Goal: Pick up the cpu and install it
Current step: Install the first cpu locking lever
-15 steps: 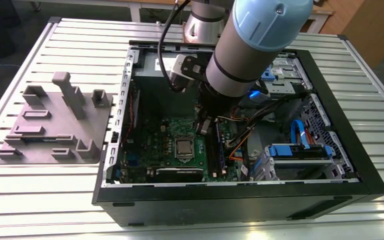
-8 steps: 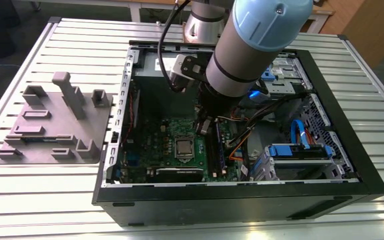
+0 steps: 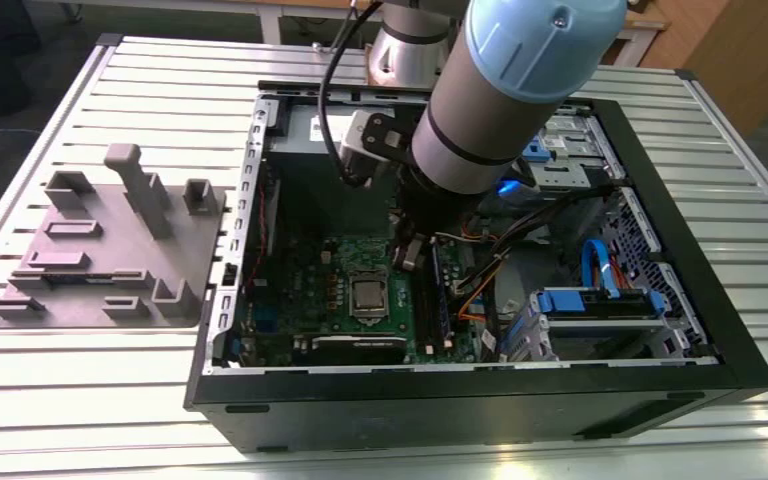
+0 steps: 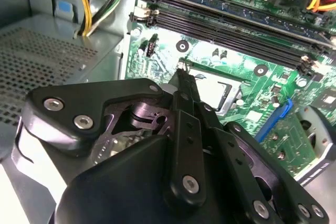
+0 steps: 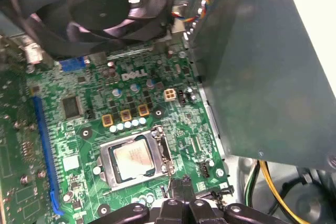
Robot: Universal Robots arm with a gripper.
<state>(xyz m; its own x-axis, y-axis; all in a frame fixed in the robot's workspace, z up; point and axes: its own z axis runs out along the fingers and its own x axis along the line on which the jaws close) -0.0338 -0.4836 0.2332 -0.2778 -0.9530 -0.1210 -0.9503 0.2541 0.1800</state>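
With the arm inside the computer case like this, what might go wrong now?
1. The gripper hangs close beside the socket where the shiny square silver cpu already lies; a small drift may scrape it.
2. The long black RAM slots run close by and might be struck.
3. Loose yellow and black wires may snag the arm.

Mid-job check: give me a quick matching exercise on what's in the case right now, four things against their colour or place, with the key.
Things:
1. cpu
2. fan
3. grey tray
4. long slot along the motherboard

Descriptions:
A. blue
B. on the table outside the computer case, at the exterior view's left
C. black, at the motherboard's edge
D. shiny square sitting in the socket frame

Pairs: 1-D, 2-C, 3-B, 4-A

The gripper hangs just beside the socket, holding nothing that I can see.
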